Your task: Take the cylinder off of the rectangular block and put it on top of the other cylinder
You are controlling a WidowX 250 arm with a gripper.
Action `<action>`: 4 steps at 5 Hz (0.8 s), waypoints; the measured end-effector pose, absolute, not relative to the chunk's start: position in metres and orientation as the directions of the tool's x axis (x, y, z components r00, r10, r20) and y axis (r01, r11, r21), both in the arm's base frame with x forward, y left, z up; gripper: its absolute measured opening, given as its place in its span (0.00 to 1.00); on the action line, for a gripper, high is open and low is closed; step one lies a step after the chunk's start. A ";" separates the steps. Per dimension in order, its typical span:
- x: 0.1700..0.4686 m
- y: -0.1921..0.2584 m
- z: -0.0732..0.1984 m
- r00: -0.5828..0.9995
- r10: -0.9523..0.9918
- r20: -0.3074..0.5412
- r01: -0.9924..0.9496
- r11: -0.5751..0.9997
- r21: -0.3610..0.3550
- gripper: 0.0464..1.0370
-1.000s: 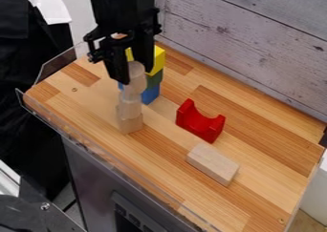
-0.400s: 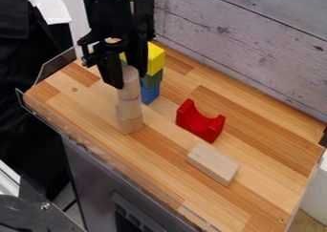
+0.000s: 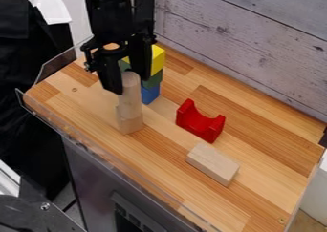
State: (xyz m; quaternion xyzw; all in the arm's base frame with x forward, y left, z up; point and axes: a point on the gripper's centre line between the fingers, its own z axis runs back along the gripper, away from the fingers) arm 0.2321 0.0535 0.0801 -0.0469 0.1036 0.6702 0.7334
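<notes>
A black gripper [image 3: 128, 83], its 2 fingers clamped on the upper cylinder [image 3: 131, 89], holds the piece upright over the lower cylinder [image 3: 130, 107] at the left of a wooden work surface [image 3: 83, 107]. The 2 cylinders appear to meet end to end, above a pale base piece [image 3: 131, 125]; the rectangular block [image 3: 212, 163] lies at near right. Release looks like the risky moment: ends set off-centre could send the top piece toppling. A finger dragging as the arm lifts could tip the tower, while fingers spread too wide might knock the yellow block [image 3: 157, 60] just behind.
</notes>
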 end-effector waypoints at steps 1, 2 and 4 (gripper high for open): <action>0.232 0.054 0.080 0.083 0.973 -0.214 -0.993 0.100 0.070 0.97; 0.233 0.051 0.085 0.104 0.972 -0.212 -0.989 0.123 0.079 0.96; 0.238 -0.004 0.147 0.278 0.956 -0.095 -0.957 0.285 0.060 0.96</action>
